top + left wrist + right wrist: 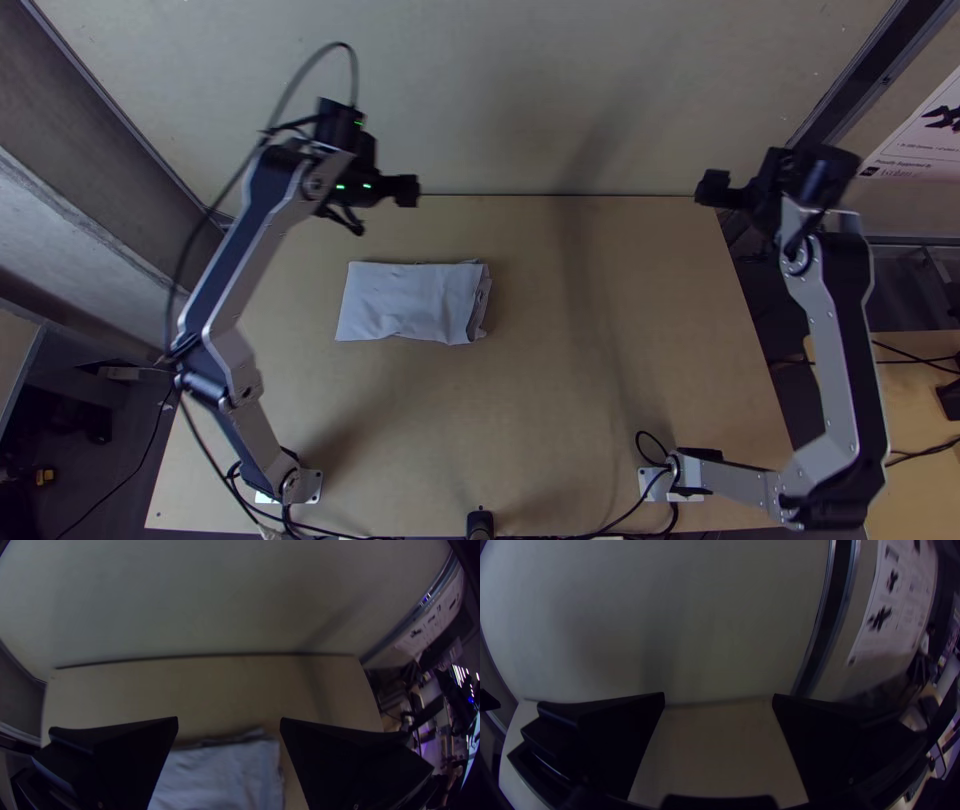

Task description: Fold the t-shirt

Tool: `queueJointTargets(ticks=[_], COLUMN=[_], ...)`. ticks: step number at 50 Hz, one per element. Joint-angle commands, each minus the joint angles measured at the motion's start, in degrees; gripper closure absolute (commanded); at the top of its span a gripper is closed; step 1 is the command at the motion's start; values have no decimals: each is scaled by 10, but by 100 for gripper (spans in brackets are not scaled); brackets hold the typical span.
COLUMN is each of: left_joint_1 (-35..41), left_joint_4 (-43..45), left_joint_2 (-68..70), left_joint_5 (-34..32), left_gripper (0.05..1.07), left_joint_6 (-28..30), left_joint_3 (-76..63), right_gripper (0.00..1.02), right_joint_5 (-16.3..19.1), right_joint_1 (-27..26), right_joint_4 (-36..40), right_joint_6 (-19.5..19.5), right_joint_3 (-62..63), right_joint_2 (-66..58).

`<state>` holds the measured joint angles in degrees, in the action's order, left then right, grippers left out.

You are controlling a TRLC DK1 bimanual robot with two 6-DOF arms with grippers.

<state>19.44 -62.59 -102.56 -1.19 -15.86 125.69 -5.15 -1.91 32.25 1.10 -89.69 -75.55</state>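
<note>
Left tool (228, 718) and right tool (719, 693) both gape wide, empty. T-shirt (408, 302) lies as a compact folded packet, eleven o'clock of bench (660, 320) centre. Folding appears finished (three-o'clock edge uneven); next move: keep both clear.

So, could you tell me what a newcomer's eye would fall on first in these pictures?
Most likely the pale t-shirt, folded into a rough rectangle on the wooden table, left of the top view's centre. Then perhaps the two arms: the left arm slanting up at left, the right arm bent at right.
</note>
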Motion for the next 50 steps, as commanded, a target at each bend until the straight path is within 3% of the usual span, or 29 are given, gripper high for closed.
queueJointTargets(ticks=[1, 7, 15, 21, 34, 50], left_joint_1=[-24, -56, -86, -97, -132, -165], left_joint_4=[19, 66, 221, 307, 539, 563], left_joint_2=[67, 150, 302, 409, 669, 929], left_joint_5=[37, 56, 74, 86, 88, 90], left_gripper=[9, 9, 9, 9, 9, 9], left_joint_6=[30, 66, 118, 133, 235, 246], left_joint_3=[-42, -108, -280, -392, -680, -904], right_gripper=[3, 3, 3, 3, 3, 3], right_joint_5=[-4, -4, -3, -3, -2, -5], right_joint_1=[2, 2, 20, 35, 69, 74], right_joint_4=[-67, -110, -126, -193, -265, -308], right_joint_6=[-37, -53, -56, -63, -76, -93], right_joint_3=[12, 33, 61, 132, 283, 489], right_joint_2=[55, 109, 190, 270, 429, 597])
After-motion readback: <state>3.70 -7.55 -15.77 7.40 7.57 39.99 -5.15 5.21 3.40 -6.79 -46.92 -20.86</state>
